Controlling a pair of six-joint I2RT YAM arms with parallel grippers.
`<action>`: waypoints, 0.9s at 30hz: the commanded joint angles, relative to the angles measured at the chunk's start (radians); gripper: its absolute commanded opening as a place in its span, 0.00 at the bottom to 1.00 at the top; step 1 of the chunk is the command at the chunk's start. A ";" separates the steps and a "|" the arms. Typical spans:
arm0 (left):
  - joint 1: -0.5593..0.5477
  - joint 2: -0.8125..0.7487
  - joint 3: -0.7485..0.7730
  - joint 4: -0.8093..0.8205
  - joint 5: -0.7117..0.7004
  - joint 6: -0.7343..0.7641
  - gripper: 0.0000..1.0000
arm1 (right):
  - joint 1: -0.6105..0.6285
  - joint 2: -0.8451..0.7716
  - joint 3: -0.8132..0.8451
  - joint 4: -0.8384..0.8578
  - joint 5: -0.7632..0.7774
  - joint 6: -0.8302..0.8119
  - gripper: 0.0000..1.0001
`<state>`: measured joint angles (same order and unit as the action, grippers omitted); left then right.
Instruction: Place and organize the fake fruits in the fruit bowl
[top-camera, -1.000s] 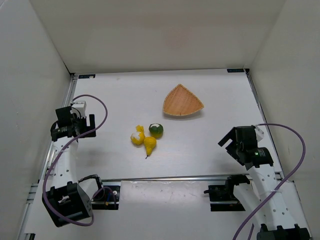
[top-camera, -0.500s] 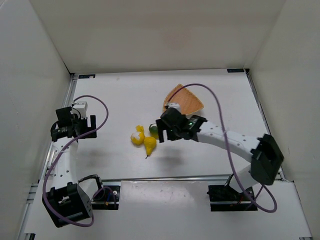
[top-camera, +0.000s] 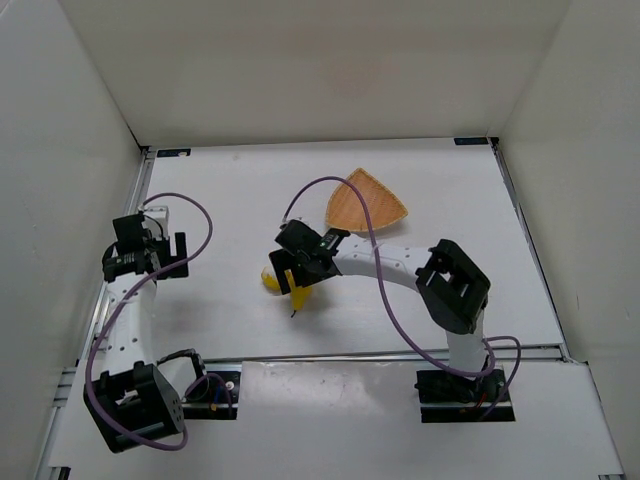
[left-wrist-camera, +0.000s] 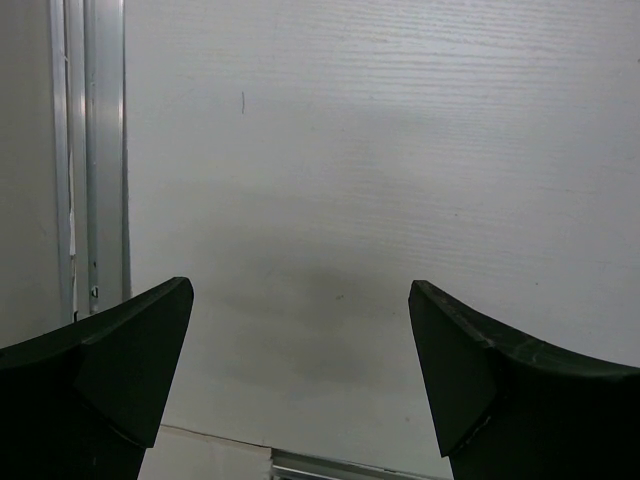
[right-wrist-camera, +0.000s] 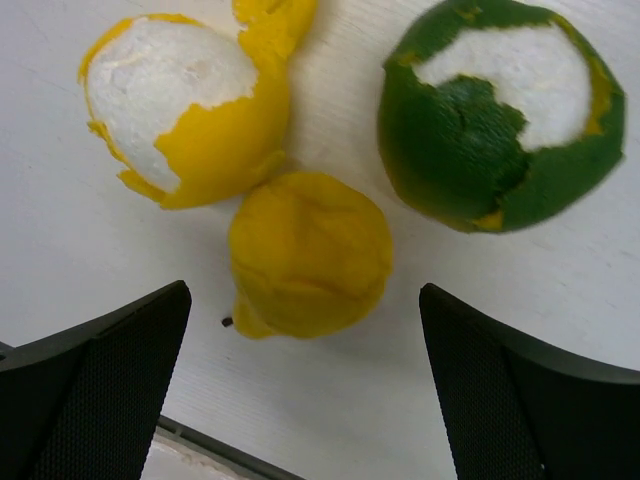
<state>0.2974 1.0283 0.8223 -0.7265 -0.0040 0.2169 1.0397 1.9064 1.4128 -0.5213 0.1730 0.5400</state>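
1. Right wrist view: the right gripper (right-wrist-camera: 305, 290) is spread wide and holds nothing, with the yellow pear (right-wrist-camera: 310, 255) between its fingers. A second ago this arm was folded at the right edge of the table (left-wrist-camera: 350, 150), so it has swung across, probably for a first pick.
2. Just beyond the pear, the peeled yellow fruit (right-wrist-camera: 190, 110) and the green fruit (right-wrist-camera: 500, 120) lie unmoved, close against it.
3. At the left, the left gripper (left-wrist-camera: 300, 300), also spread and empty, has stayed over bare table.
4. Farther off, the fruit bowl (top-camera: 366, 203) holds nothing, so every fruit remains to be placed.
5. From above, the right gripper hides the green fruit and most of the cluster. I cannot tell its height over the pear.
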 joint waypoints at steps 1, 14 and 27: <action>-0.032 -0.027 -0.031 0.001 0.027 0.056 1.00 | 0.005 0.049 0.060 0.017 -0.036 -0.011 0.99; -0.370 0.025 0.010 -0.017 0.087 0.102 1.00 | 0.005 0.001 -0.013 0.007 -0.035 0.009 0.38; -0.780 0.311 0.175 -0.036 0.087 0.102 1.00 | -0.373 -0.434 -0.177 -0.092 0.092 0.043 0.33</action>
<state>-0.4324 1.3121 0.9386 -0.7586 0.0635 0.3103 0.7811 1.4460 1.1801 -0.5941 0.2108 0.5949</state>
